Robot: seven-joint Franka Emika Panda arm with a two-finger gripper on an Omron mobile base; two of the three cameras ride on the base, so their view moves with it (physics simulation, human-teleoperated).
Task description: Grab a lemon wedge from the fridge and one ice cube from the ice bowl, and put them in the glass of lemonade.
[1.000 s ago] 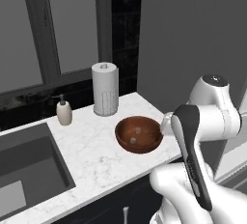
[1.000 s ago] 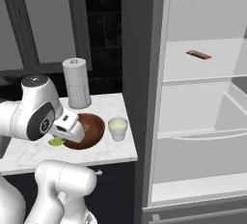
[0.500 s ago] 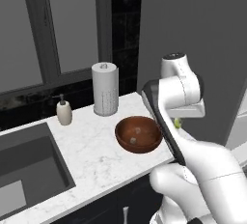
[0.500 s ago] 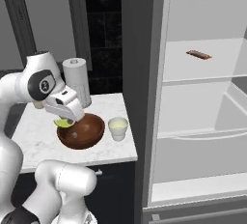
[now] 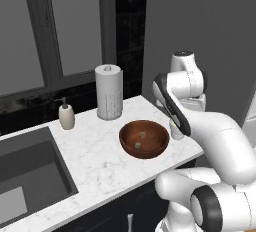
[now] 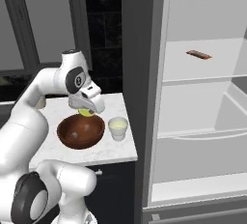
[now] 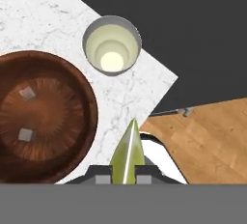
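Observation:
My gripper is shut on the lemon wedge, a small yellow-green piece that hangs over the counter at the ice bowl's right rim. In the hand view the lemon wedge points up from between the fingertips of the gripper. The ice bowl is wide, reddish-brown, and holds two ice cubes. The glass of lemonade stands just right of the bowl, near the counter's corner; my arm half hides this glass in the left base view. The fridge stands open.
A thin reddish-brown item lies on a fridge shelf. A paper-towel roll and a soap dispenser stand at the back of the marble counter. The sink is at the left. Wooden floor lies beyond the counter corner.
The arm has swung up and to the right with the lemon wedge, from the bowl's left side across the bowl to its right rim, closer to the glass.

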